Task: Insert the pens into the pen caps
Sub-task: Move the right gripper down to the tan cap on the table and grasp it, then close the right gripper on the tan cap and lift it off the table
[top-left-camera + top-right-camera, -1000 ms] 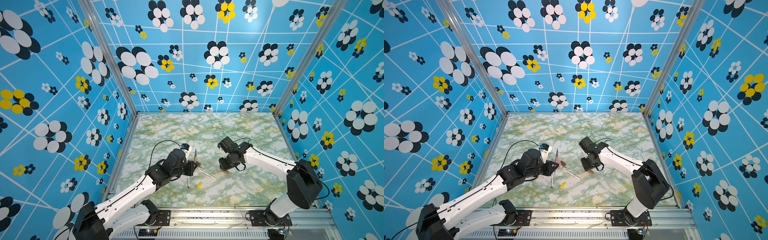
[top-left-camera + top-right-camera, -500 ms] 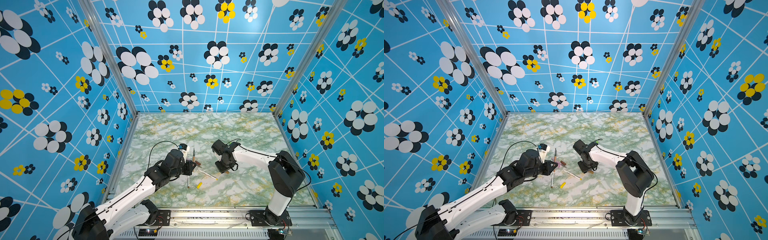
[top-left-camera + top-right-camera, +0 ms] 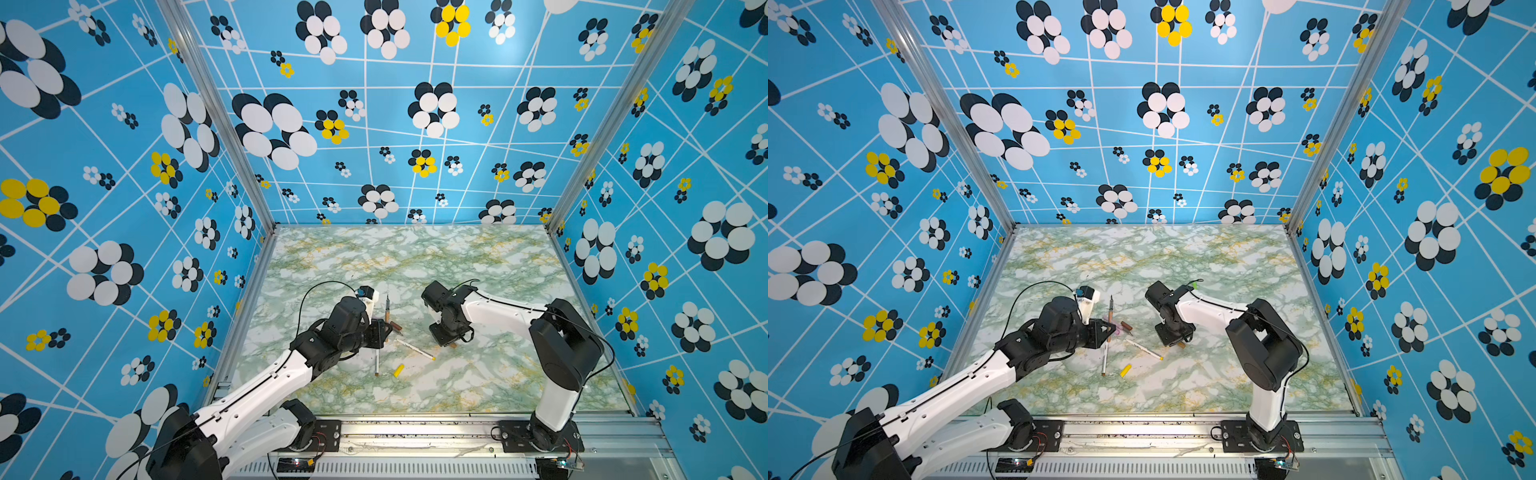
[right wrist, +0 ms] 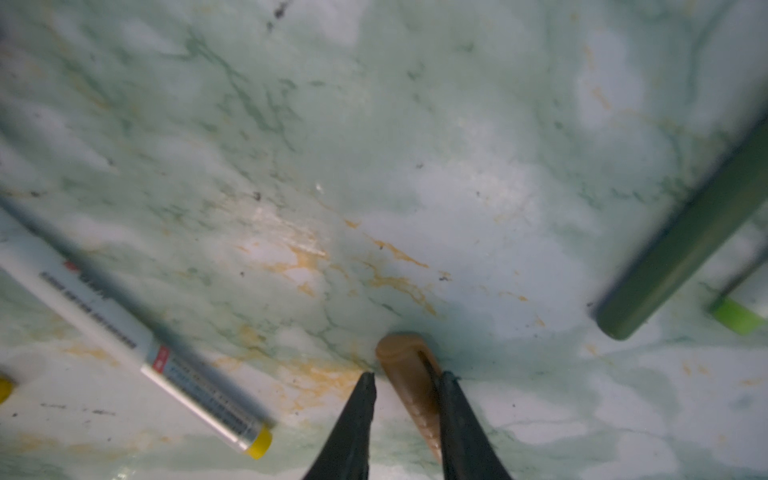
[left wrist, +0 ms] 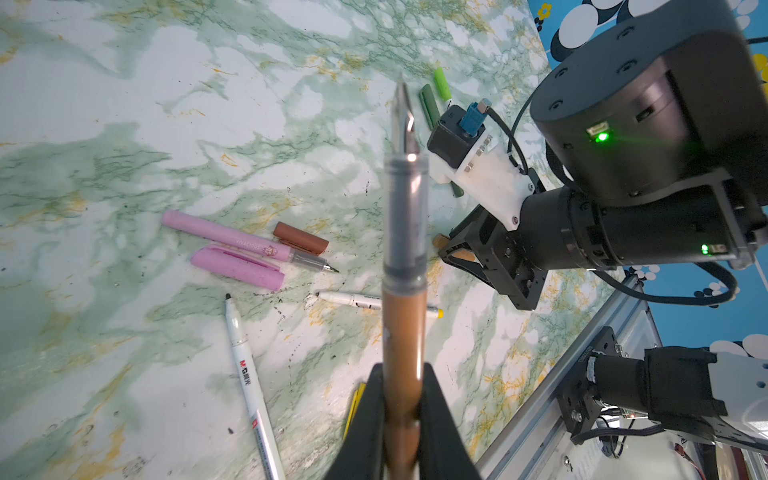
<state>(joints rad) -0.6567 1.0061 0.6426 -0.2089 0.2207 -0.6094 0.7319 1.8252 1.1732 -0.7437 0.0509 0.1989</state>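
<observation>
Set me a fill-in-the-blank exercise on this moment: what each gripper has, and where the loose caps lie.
1. The tan pen is clamped in the ____.
2. The right gripper straddles the ____, jaws not yet shut on it.
3. The brown cap lies beside the ____.
4. The cap nearest the front rail is the ____.
Answers: left gripper; tan cap; pink pen; yellow cap.

Yellow cap (image 3: 399,370) near white pens (image 3: 414,349)
</observation>
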